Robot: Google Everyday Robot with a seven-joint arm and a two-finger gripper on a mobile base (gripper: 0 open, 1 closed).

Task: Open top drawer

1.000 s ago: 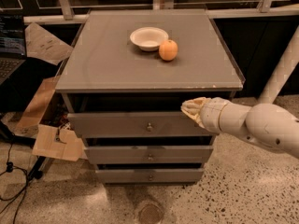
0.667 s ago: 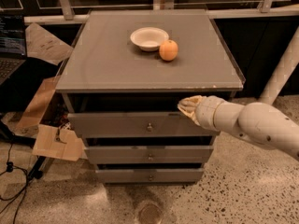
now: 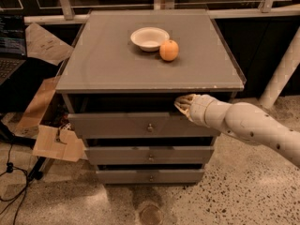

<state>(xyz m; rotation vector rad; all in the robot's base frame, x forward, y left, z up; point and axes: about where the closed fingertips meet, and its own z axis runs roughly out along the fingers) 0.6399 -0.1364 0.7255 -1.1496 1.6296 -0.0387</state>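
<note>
Three grey drawers stack in the cabinet; the top drawer (image 3: 117, 124) sits just under the cabinet top (image 3: 93, 69), a dark gap above its front. The gripper (image 3: 184, 103) is at that drawer's upper edge, right of the knob (image 3: 150, 127); whether it grips anything, I cannot tell.

There are three grey drawers: one top drawer (image 3: 112, 124), one middle drawer (image 3: 117, 154) and one bottom drawer (image 3: 122, 176). There are three small round knobs (image 3: 150, 127), one on each. The cabinet top (image 3: 103, 64) has one white bowl (image 3: 150, 38) and one orange (image 3: 168, 50). One gripper (image 3: 183, 102) is at the top drawer's upper edge.
</note>
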